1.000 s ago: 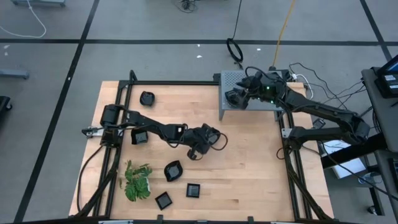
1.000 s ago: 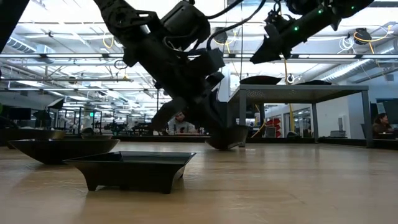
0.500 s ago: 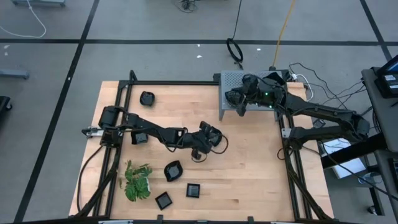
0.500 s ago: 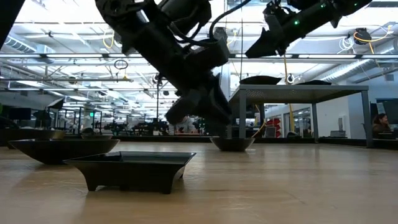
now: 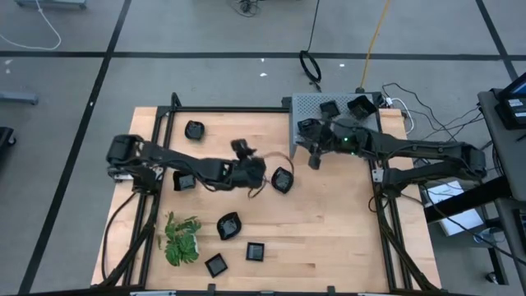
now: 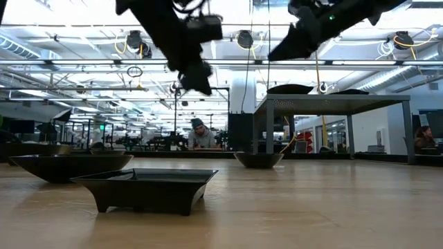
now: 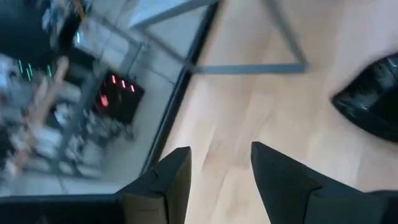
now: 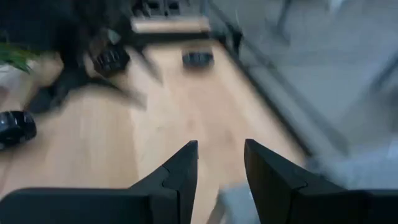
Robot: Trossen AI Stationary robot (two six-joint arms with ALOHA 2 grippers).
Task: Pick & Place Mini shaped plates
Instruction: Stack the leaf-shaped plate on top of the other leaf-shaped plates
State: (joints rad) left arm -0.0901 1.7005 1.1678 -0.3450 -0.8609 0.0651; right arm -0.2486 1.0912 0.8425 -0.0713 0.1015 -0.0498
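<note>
On the wooden table, small black plates are lying apart: one at the far left, several near the green plant. The left tool is hanging above the table with its fingers apart, holding nothing. Just beside it, a round plate is resting on the wood. The right tool is hovering by the grey stand, fingers apart and empty; two plates are sitting on that stand.
</note>
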